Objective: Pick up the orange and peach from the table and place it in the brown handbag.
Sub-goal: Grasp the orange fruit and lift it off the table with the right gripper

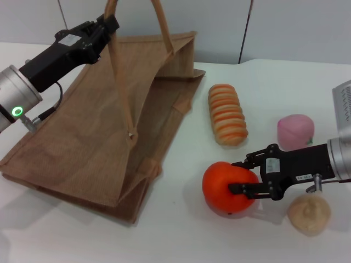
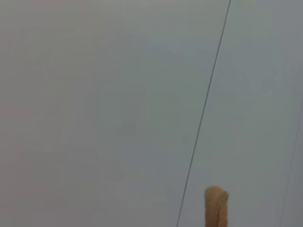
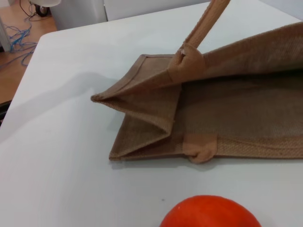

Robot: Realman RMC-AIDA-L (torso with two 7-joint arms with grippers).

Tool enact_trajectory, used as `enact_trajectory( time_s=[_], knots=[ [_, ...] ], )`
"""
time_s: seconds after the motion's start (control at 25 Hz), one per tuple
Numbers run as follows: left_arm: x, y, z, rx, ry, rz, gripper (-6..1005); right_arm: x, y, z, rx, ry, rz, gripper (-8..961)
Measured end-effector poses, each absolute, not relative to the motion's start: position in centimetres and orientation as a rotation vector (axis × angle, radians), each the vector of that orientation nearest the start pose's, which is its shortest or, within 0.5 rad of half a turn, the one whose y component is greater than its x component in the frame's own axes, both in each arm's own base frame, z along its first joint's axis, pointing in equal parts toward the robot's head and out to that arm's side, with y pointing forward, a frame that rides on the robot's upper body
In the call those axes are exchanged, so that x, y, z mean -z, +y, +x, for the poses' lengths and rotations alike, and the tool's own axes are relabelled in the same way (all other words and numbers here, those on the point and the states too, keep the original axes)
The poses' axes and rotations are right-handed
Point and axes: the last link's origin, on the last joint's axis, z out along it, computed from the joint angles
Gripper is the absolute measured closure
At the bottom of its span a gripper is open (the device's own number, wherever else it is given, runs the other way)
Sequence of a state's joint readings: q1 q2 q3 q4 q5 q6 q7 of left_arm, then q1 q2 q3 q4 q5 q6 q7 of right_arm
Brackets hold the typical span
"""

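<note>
A white table (image 1: 181, 235) is carrying a large brown handbag (image 1: 93, 142) on the left, lying slumped with its mouth facing right. The left gripper (image 1: 107, 24) is reaching in at the far left and appears to be holding one loop handle (image 1: 118, 82) up, which is propping the bag's mouth open; its fingers are closed on the handle.

On the near right, the right gripper (image 1: 245, 175) is reaching in from the right, its dark fingers (image 1: 244, 188) still fairly wide open against the right side of the orange (image 1: 227, 188), which is resting on the table. The orange looks smooth, firm and fairly heavy, so it may slip; gripping across its widest part seems safest.

The peach (image 1: 295, 131) is sitting farther right, well apart from the bag. It looks small, light and softer, probably needing a gentle hold around its middle.

A striped bread loaf (image 1: 227, 114) is lying between bag and peach. A beige ball (image 1: 309, 214) is sitting at the near right.
</note>
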State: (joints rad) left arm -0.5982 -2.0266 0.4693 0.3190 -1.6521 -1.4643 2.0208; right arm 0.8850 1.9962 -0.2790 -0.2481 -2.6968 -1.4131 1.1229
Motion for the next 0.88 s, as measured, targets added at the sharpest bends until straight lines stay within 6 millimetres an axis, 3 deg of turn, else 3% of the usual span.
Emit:
enact_trajectory(
  time_s=[0.08,0.2,0.68,0.88],
  knots=[
    [-4.3,37.4,-25.7,1.242,-0.605,-2.070,879,4.5,36.2,24.4,-0.262,0.305,-3.043,314],
    [-4.3,37.4,-25.7,1.241,-0.605,-2.070,879,4.5,36.2,24.4,-0.261,0.300,-3.038,460],
    [-4.3,37.3,-25.6,1.244,-0.606,-2.071,879,3.9,36.6,24.6,-0.269,0.291,-3.008,567],
    [-4.3,37.1,-25.3,1.269,-0.591,-2.086,878,3.0,36.7,24.0,-0.348,0.266,-2.993,607]
  ],
)
